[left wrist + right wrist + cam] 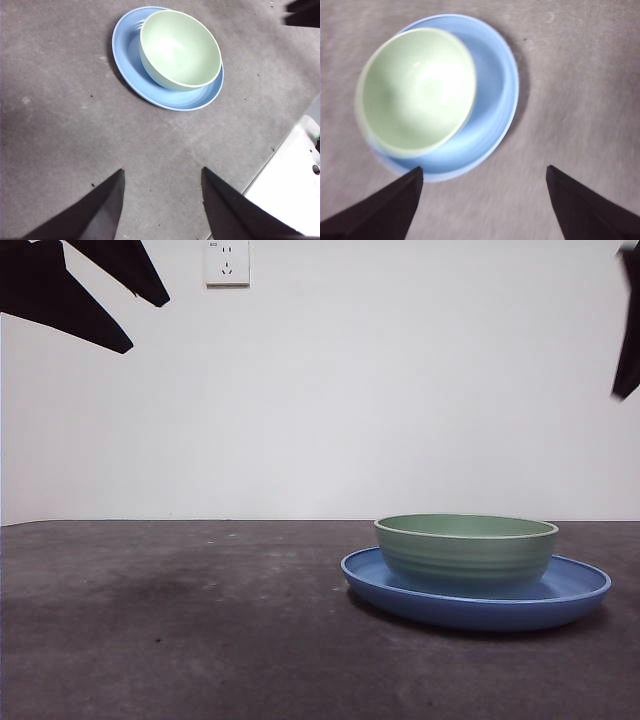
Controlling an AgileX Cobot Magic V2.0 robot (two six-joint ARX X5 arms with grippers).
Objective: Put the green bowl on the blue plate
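The pale green bowl sits upright inside the blue plate on the dark table, right of centre in the front view. From the left wrist view the green bowl rests on the blue plate, off-centre toward one rim. My left gripper hangs open and empty, well away from them. My right gripper is open above the table just beside the blue plate and the green bowl, holding nothing. Both arms show only as black tips at the front view's top corners.
A white wall with a socket stands behind the table. In the left wrist view a white surface lies past the table's edge, and the other arm's dark tip shows in a corner.
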